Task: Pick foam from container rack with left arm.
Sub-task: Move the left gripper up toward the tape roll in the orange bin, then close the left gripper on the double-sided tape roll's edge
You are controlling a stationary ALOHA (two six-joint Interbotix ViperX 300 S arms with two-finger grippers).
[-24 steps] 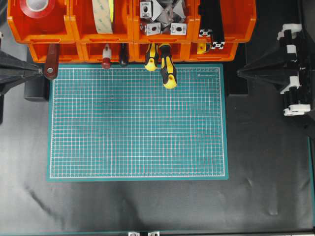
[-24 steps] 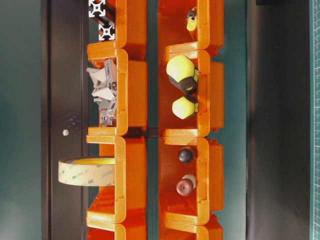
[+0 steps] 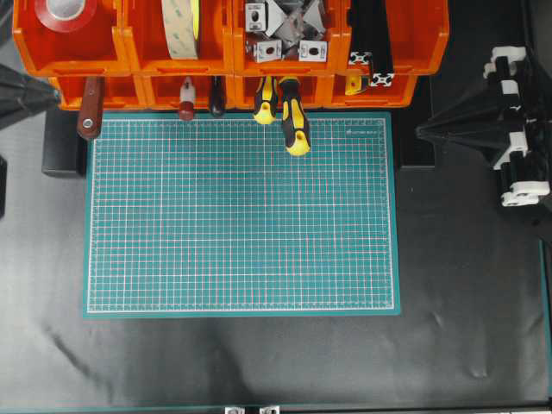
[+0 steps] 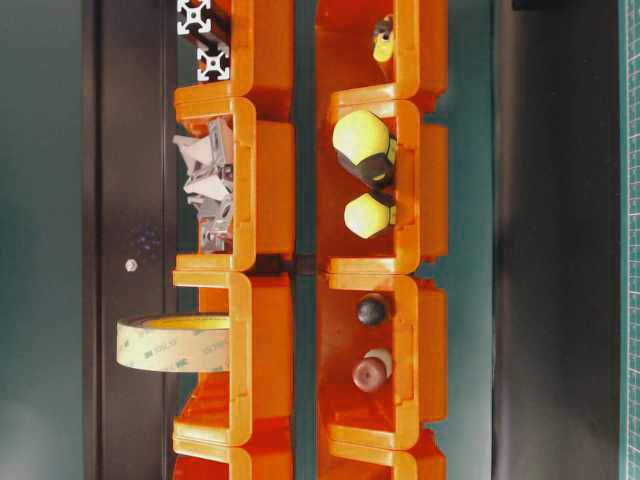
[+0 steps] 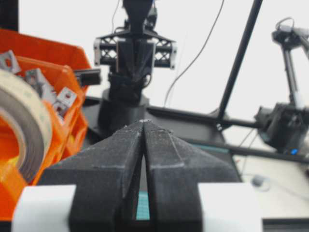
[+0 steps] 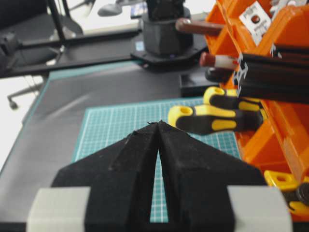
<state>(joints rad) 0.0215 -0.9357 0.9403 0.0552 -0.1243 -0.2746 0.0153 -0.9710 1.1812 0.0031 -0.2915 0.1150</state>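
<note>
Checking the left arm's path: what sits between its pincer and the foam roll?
Overhead: the shut left pincer is separated from the cream-lined foam roll by the orange bin holding red tape.

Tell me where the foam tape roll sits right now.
In the overhead view, the foam tape roll stands on edge in the rack's back row, second bin from the left, between the red tape and the metal brackets.

Robotics workshop bench: orange container rack (image 3: 233,52) holding screwdrivers (image 3: 293,121), aluminium brackets (image 3: 285,34), tape; green gridded cutting mat (image 3: 241,216); black tabletop (image 3: 259,362), cabled arm mounts.
</note>
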